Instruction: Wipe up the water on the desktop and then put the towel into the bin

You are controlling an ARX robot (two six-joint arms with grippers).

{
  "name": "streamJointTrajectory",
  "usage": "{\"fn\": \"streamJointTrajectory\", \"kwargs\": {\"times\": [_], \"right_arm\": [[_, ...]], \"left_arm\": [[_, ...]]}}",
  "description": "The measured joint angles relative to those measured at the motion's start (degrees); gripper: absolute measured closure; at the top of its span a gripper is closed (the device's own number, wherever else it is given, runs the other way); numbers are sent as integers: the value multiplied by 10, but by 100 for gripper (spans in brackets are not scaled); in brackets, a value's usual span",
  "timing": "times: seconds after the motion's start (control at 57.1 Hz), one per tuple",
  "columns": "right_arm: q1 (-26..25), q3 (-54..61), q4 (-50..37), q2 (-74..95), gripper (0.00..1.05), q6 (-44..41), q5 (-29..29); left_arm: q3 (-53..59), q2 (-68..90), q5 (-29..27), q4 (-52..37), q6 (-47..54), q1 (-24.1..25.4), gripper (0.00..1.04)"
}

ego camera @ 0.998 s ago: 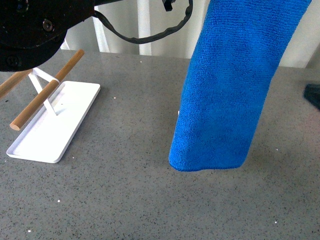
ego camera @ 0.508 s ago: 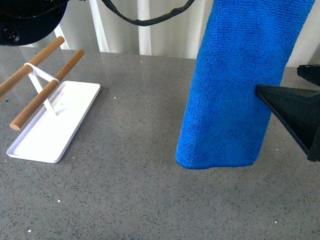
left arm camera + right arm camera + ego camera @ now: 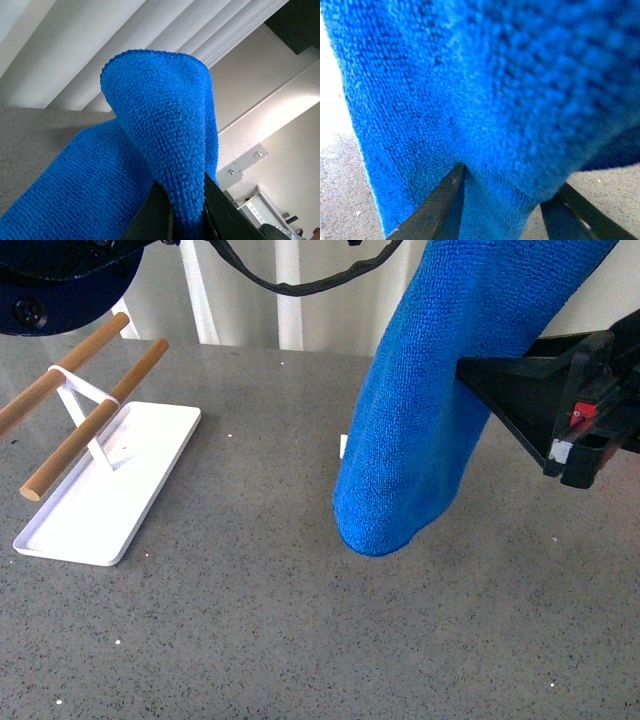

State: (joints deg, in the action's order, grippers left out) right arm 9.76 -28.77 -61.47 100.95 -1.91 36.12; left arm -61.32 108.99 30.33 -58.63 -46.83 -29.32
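The blue towel [image 3: 440, 400] hangs from above the front view, its lower end just above the speckled grey desktop [image 3: 260, 620]. My left gripper [image 3: 186, 220] is shut on a fold of the towel [image 3: 160, 150]; the gripper itself is out of the front view. My right gripper [image 3: 480, 375] comes in from the right, open, with a dark fingertip touching the towel's right side. In the right wrist view the towel [image 3: 485, 100] fills the space between my open fingers [image 3: 442, 200]. No water shows on the desktop.
A white tray [image 3: 105, 485] with a wooden two-rod rack [image 3: 90, 410] stands at the left. A small white piece [image 3: 343, 446] lies on the desktop behind the towel. White curtains hang behind the desk. No bin is in view.
My right gripper has moved left into view and pushed against the towel. The towel's lower end has swung left and narrowed.
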Motion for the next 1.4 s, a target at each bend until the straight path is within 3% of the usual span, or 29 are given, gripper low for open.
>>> {"fn": "streamJointTrajectory", "kwargs": {"times": [0.263,0.858,1.173,1.401], "right_arm": [[6,-4,-38,15,102,22,9],[-30,6,-37,-26,101,36,15],[-52,6,-13,-48,101,28,12],[-62,5,-3,-63,101,27,11]], "left_arm": [[0,-1,1,1,0,-7,100],[1,-2,0,21,12,-2,99],[-1,1,-13,68,36,28,56],[-25,10,-8,132,76,78,22]]}}
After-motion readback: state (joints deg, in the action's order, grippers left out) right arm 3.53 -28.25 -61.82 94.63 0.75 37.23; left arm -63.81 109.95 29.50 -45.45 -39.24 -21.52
